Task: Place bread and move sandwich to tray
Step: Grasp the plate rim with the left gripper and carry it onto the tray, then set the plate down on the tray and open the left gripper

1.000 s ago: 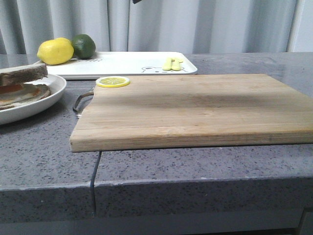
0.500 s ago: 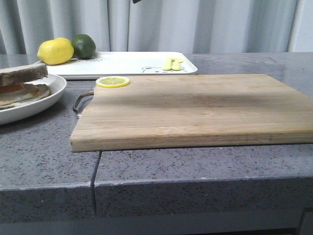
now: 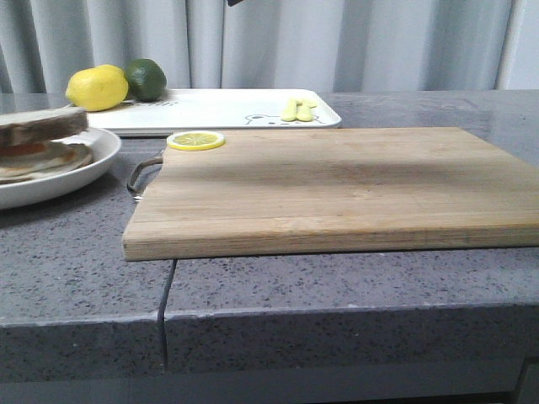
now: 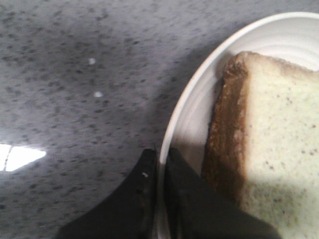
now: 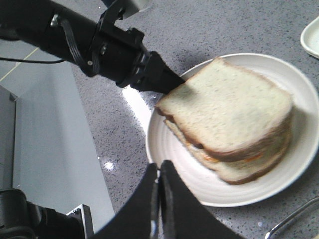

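Pinched shut on the rim of the shallow round white dish (image 4: 194,119), the left claw (image 4: 160,164) has one black finger on either side of the rim. Beside it on the dish sits the brown-crusted sandwich (image 5: 229,119), and the thick white bread slice (image 5: 224,102) already lies on top as its lid. Seen from the right wrist, the left arm reaches in from the dish's ten o'clock. The right claw (image 5: 159,174) hangs over the near rim with its jaws together on nothing.

Forward over the grey speckled tabletop (image 3: 76,252), the dish stands at about nine o'clock from the big wooden cutting board (image 3: 337,185). A flat lemon slice (image 3: 195,140) rests on the board's far left corner. Beyond, at twelve o'clock, lies the large flat white rectangular tray (image 3: 210,109), carrying a whole yellow lemon (image 3: 97,87), a dark green lime (image 3: 146,77) and a small pale yellow piece (image 3: 298,109).

Bread placing looks done. Carrying the dish across to the tray remains, since it is slightly apart from the tray.
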Controlling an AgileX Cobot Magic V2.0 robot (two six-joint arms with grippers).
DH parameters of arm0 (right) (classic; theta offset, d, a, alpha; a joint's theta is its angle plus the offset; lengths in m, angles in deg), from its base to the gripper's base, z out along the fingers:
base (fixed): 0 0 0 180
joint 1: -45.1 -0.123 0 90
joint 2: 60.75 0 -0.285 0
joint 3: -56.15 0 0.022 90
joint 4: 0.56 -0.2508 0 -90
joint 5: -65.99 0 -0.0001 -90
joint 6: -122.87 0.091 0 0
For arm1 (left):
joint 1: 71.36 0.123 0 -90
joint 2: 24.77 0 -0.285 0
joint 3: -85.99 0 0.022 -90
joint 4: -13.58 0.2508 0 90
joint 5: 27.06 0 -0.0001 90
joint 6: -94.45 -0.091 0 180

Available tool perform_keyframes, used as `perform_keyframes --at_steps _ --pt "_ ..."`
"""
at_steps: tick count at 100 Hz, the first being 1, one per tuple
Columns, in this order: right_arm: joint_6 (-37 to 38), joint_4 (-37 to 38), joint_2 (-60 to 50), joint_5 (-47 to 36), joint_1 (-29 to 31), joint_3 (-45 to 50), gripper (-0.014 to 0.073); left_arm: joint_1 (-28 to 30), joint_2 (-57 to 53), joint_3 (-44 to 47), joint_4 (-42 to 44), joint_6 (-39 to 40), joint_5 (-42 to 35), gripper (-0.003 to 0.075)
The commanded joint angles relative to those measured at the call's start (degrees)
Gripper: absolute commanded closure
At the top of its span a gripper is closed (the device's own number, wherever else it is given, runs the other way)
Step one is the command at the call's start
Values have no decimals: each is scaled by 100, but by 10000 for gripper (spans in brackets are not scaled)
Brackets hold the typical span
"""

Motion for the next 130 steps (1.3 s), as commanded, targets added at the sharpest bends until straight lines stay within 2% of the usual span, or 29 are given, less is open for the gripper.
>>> perform_keyframes --at_steps 1,21,28,51,75,101,130 --pt "-48 -271 -335 77 38 -172 653 5 -169 -392 -638 -35 -123 740" --pt "-174 -177 -638 -216 38 -172 653 -8 -148 -873 -1955 -516 -234 740" --pt "-174 -33 -842 -333 38 -172 653 -75 -77 -1059 -2180 -576 -248 740" --pt "-174 310 -1687 -229 38 -172 653 -783 642 -1950 -2273 -541 -676 740" --pt "-174 577 -2428 -127 38 -172 653 -1492 1964 -3435 -2300 -214 -698 740" --pt "-174 653 -2710 88 38 -92 653 -1616 3044 -4639 -2313 227 -699 740" --pt "-78 653 -2733 118 38 212 653 -1616 3386 -4759 -2304 227 -820 740"
